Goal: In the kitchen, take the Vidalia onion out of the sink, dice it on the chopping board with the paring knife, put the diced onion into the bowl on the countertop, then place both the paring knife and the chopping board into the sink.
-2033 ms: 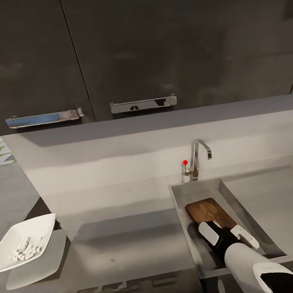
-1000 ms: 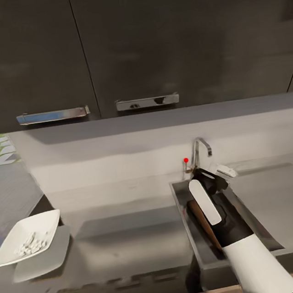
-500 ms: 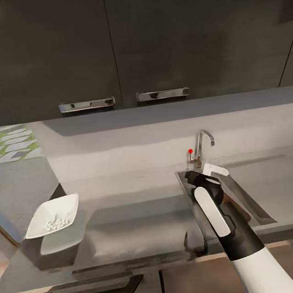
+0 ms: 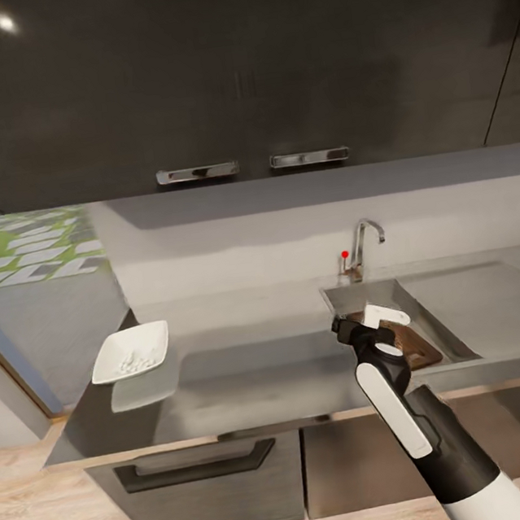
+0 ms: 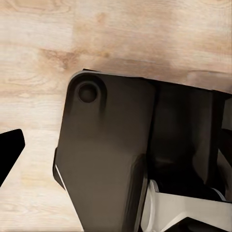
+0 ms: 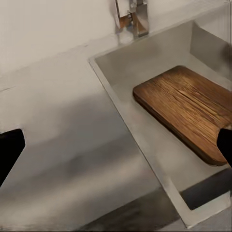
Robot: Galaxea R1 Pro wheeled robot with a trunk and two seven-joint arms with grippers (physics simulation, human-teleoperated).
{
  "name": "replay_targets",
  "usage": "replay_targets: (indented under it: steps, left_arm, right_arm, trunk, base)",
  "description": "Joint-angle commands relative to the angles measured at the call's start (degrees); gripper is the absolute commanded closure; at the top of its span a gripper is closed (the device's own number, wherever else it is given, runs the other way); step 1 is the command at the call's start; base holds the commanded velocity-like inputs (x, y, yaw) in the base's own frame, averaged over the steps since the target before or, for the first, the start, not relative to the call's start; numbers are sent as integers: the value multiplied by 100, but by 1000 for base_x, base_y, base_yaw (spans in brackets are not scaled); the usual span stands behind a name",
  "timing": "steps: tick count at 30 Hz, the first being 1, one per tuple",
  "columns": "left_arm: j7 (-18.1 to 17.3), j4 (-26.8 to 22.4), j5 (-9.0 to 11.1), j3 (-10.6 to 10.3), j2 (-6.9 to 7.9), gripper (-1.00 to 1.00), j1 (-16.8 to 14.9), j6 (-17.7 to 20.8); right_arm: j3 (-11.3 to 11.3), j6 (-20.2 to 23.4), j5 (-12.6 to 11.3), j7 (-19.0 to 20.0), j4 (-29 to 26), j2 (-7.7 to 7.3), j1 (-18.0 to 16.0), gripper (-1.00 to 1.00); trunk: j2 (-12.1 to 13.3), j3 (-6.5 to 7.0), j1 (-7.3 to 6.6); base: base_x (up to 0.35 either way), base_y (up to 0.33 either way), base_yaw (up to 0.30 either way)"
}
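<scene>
The brown chopping board (image 4: 417, 347) lies in the steel sink (image 4: 362, 297), below the chrome faucet (image 4: 365, 243). My right gripper (image 4: 365, 322) hangs open and empty above the basin's front left corner. In the right wrist view the board (image 6: 188, 108) lies flat on the sink floor (image 6: 145, 67), beyond the open right gripper (image 6: 116, 147). The white bowl (image 4: 133, 352) stands at the left end of the grey countertop (image 4: 251, 376) and holds white diced onion (image 4: 129, 362). The paring knife is out of view. One dark fingertip (image 5: 10, 153) of my left gripper hangs over the wood floor.
Dark wall cabinets (image 4: 234, 66) with chrome handles hang above the counter. A drawer with a dark handle (image 4: 197, 468) sits under the countertop. The flat drainboard (image 4: 494, 295) lies right of the basin. My own dark base (image 5: 121, 159) is below the left wrist.
The whole head view has pulled back and down from the counter. My right arm has risen out of the sink, off the chopping board, which stays in the basin.
</scene>
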Motion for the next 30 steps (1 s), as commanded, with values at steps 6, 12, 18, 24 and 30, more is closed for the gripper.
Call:
replay_targets:
  steps: [6, 12, 18, 24, 30]
  left_arm:
    - [22, -6, 50, -19, -2, -100, 1, -12]
    - [22, -6, 50, -16, 0, -100, 1, -12]
    - [22, -6, 50, -17, -1, -100, 1, -12]
    - [22, -4, 50, -17, -1, -100, 1, -12]
    - [22, 19, 50, -13, -1, -100, 1, -12]
  right_arm:
    - [685, -620, -34, -49, -186, -539, 236, -100]
    - [1489, -1574, -90, -74, -215, -1261, 435, -100]
    - [1542, -1801, -90, -77, -208, -1313, 721, -100]
    - [1825, -2085, -64, -77, -128, -1325, 957, -100]
    - [2547, -2760, -54, -67, 521, -1404, 1014, -100]
  trunk:
    - [-14, -12, 1]
    - [-14, -12, 1]
    - [-14, -12, 1]
    - [-14, -12, 1]
    - [-14, -12, 1]
  base:
    - [-284, 177, 0]
    - [-284, 176, 0]
    - [-284, 177, 0]
    - [-284, 176, 0]
    - [-277, 173, 0]
